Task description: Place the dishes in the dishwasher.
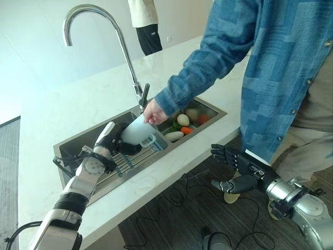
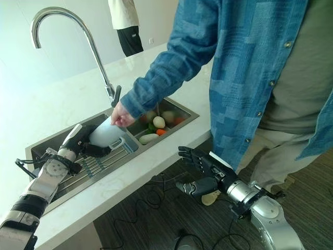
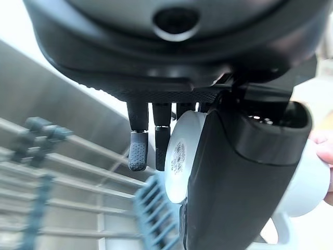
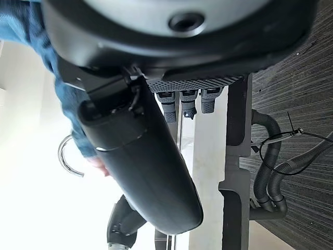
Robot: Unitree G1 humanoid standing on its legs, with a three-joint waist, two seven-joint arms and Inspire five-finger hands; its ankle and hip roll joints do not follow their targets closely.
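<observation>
Left eye view shows the left hand [image 1: 115, 136] reaching into the sink [image 1: 67, 151], fingers and thumb curled round the base end of a white cup [image 1: 136, 132] that lies on its side over the wire rack [image 1: 125, 160]. A person's hand [image 1: 154, 112] in a blue patterned sleeve holds the cup's other end, so the cup is gripped from both ends, above the rack and just beside the divider from the basin of vegetables [image 1: 183, 124]. The left wrist view confirms the thumb pressed across the cup's side wall, with the fingers [image 3: 137, 151] on its far side.

The cup looks like glazed ceramic or hard plastic: stiff, fairly light, probably slick if wet, and liable to chip against the steel rack if dropped. A wrap around the body near the base seems the safest hold, rather than a pinch on the rim.

A small printed sticker sits on the cup's base; its print is too small to read.

The right hand [image 1: 237, 172] hangs below the table [image 1: 62, 104] edge over the dark floor, fingers relaxed and apart, holding nothing.
</observation>
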